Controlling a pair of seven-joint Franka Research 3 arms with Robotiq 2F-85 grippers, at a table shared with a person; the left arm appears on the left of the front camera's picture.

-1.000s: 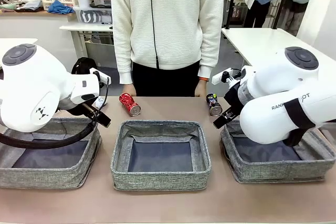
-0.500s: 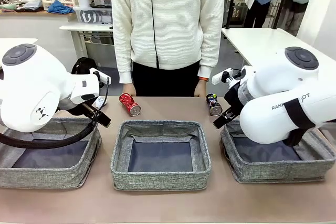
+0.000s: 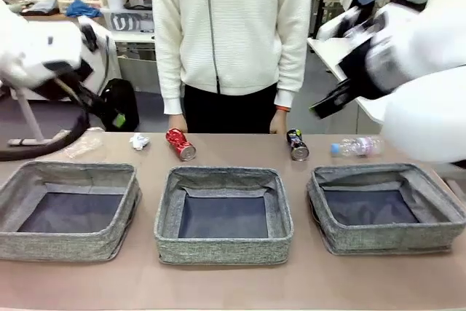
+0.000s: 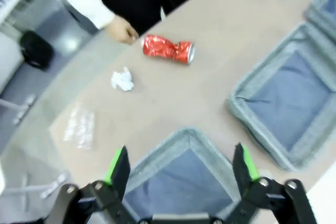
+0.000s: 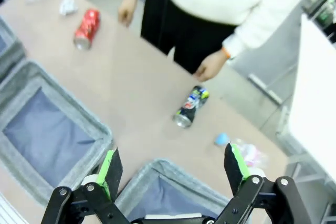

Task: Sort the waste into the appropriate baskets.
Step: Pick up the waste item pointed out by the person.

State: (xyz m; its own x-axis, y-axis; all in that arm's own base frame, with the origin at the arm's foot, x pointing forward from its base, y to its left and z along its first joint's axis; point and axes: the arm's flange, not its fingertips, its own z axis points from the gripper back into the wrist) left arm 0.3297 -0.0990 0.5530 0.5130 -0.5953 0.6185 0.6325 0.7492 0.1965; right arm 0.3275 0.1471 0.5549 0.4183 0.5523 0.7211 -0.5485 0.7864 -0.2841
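Along the table's far side lies the waste: a crushed clear plastic bottle [image 3: 81, 145], a crumpled white paper ball [image 3: 138, 141], a red can [image 3: 180, 144], a dark printed can [image 3: 296, 144] and a small clear bottle with a pink label [image 3: 357, 146]. Three grey baskets stand in a row in front: left [image 3: 22, 242], middle [image 3: 222, 251], right [image 3: 386, 242]. My left gripper [image 4: 180, 163] hangs open and empty high above the left basket [image 4: 184, 137]. My right gripper [image 5: 172, 166] is open and empty above the right basket [image 5: 157, 167]. Both arms look motion-blurred in the front view.
A person in a white sweater [image 3: 233, 27] stands at the far edge, with one hand [image 5: 126, 10] near the red can [image 5: 86, 27] and the other hand [image 5: 210, 69] near the dark can [image 5: 191, 106]. Bare tabletop lies between the baskets and the waste.
Both arms have swung up and away from just above the outer baskets. The paper ball, crushed bottle and small bottle they hid have come into sight. The waste has not moved.
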